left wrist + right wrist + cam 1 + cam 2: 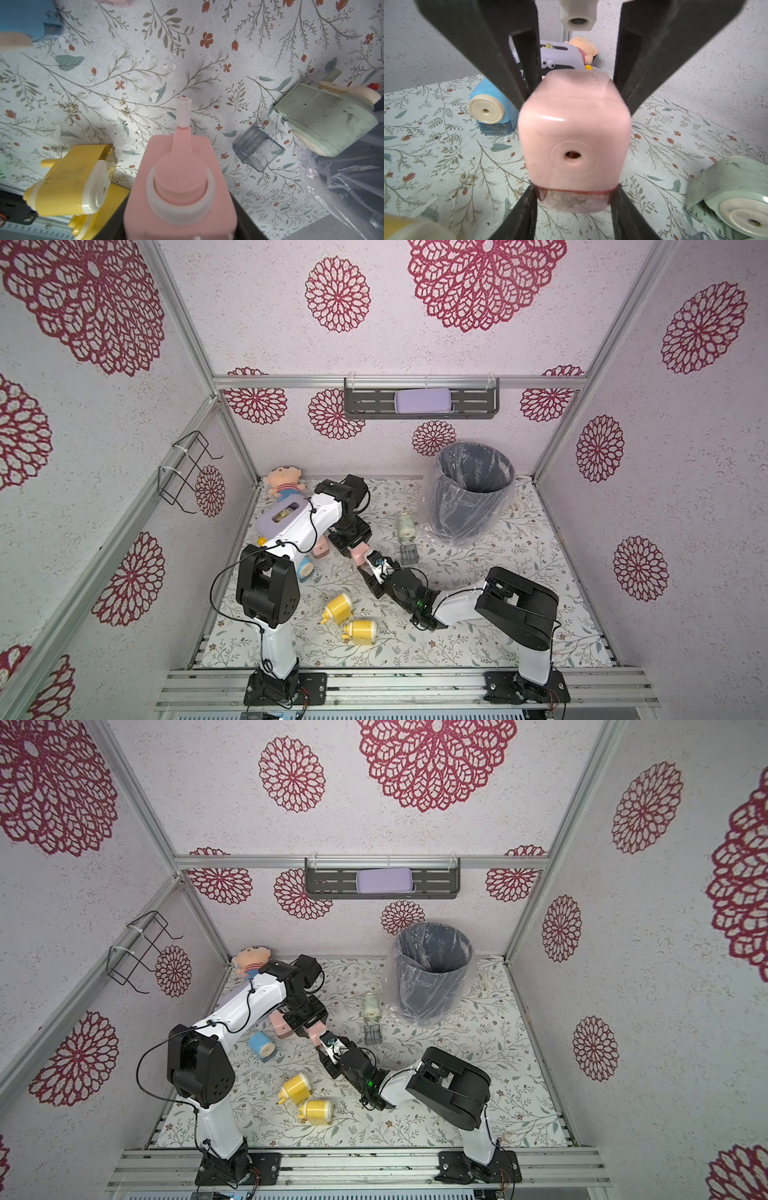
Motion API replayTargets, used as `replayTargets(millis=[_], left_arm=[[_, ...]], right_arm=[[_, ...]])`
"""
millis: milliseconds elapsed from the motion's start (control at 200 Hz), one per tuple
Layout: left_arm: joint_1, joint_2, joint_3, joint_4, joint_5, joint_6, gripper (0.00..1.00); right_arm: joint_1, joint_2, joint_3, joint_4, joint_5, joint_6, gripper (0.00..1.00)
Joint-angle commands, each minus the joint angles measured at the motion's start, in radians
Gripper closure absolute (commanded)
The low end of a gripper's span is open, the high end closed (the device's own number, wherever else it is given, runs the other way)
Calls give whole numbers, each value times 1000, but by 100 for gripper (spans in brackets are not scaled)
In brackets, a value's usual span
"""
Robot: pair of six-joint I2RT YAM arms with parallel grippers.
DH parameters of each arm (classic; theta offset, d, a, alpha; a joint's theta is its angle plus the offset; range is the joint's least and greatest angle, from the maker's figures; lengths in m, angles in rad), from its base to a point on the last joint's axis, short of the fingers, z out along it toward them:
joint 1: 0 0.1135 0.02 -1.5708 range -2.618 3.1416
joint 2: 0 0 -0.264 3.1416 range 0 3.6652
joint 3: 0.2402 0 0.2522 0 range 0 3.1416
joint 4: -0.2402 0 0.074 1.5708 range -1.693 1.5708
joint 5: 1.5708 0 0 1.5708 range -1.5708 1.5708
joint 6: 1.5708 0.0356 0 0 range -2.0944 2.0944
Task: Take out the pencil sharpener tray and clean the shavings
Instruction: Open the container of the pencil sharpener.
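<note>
Tray (593,204) seemed light, stiff and slick, best taken by its side edges, where the right gripper (574,193) pinched it. Red-tinted, clear and dusted with shavings (566,202), it sat in the base of the pink sharpener (574,135), which the left gripper (575,93) clamped above the floral mat (436,145).

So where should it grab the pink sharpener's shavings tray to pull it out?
Grip the shavings tray by its two outer sides, coming straight at the pencil-hole face. Only the tray's front end shows, and the left pincer clamps the pink sharpener body.
</note>
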Motion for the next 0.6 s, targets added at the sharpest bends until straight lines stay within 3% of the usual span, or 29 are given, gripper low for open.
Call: replayTargets(millis=[0, 595], left_arm=[[-1, -1, 0, 4, 0, -14, 100], [-1, 34, 18, -2, -50, -22, 100]], right_arm=[[3, -30, -20, 63, -10, -16, 57], [14, -83, -122, 144, -10, -16, 56]])
